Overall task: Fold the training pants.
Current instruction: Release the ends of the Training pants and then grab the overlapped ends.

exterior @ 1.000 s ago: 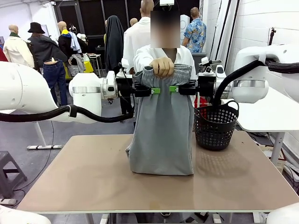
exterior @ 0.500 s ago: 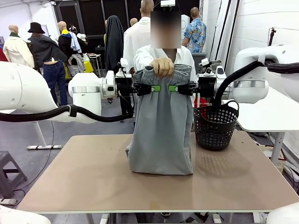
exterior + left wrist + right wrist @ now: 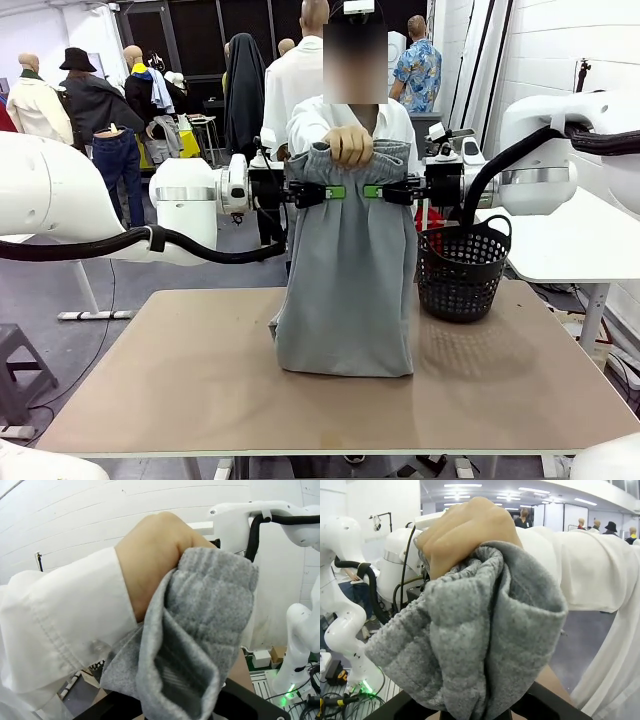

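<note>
Nearest the camera lay the bare tan desk [image 3: 150, 380], smooth and matte. Farther in, at its middle, the lower end of the training pants [image 3: 345, 290] rested on it in a broad, nearly straight edge. From there the light grey jersey rose in one narrow column with its long axis upright. The cloth looked thick and limp, with lengthwise creases.

Just under the gathered, ribbed waistband, the left gripper [image 3: 330, 191] came in level from one side. The right gripper [image 3: 374, 190] came in from the other. Each was clenched on the fabric with its green pads pressed into it, and the two sat close together, level with each other. In both wrist views the grey knit welled up from between the black fingers.

Above them, the person's hand [image 3: 349, 145] gripped the middle of the waistband from the top, a white sleeve [image 3: 60, 620] behind it. So the garment hung straight down from both grippers, neither arm nearer than the other. Any lowering or laying flat would probably turn on that vertical hang, and on the hand letting go.

A black mesh basket [image 3: 462, 270] stood just beside the pants, on the robot's right.
</note>
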Motion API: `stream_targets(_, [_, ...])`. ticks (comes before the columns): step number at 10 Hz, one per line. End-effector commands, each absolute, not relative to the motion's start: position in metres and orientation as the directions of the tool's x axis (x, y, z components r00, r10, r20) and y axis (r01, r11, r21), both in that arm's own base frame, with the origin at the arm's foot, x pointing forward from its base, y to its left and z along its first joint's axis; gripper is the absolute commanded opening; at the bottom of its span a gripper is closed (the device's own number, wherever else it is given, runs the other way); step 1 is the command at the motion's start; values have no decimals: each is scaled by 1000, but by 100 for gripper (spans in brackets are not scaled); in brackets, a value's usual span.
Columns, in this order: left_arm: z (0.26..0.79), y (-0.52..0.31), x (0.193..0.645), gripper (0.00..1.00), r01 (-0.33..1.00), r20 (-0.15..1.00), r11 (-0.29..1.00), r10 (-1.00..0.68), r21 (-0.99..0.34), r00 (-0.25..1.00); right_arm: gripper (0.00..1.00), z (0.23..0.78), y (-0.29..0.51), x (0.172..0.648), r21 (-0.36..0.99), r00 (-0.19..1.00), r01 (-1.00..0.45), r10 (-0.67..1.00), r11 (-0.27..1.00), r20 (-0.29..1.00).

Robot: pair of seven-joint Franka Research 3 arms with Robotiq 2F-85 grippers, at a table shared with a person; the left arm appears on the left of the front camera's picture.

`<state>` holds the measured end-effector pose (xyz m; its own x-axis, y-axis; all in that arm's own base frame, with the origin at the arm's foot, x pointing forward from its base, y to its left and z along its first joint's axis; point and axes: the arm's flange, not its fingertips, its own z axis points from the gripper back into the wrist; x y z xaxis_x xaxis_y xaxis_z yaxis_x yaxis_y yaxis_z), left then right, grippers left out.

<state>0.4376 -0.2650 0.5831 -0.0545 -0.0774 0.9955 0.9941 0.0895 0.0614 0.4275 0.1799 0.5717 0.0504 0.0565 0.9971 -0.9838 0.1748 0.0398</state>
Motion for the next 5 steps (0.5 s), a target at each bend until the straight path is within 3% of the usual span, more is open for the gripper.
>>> stream_targets(1, [582, -273, 448, 0, 1000, 993, -11, -112, 26, -27, 0, 577, 181, 437, 43, 57, -981, 69, 190, 996])
stream_targets(2, [583, -265, 438, 0, 994, 996, 89, -77, 61, -55, 0, 572, 180, 428, 40, 50, -984, 57, 175, 997])
stream_targets(5, [583, -265, 438, 0, 994, 996, 89, -77, 61, -55, 0, 572, 180, 428, 40, 50, -984, 57, 175, 997])
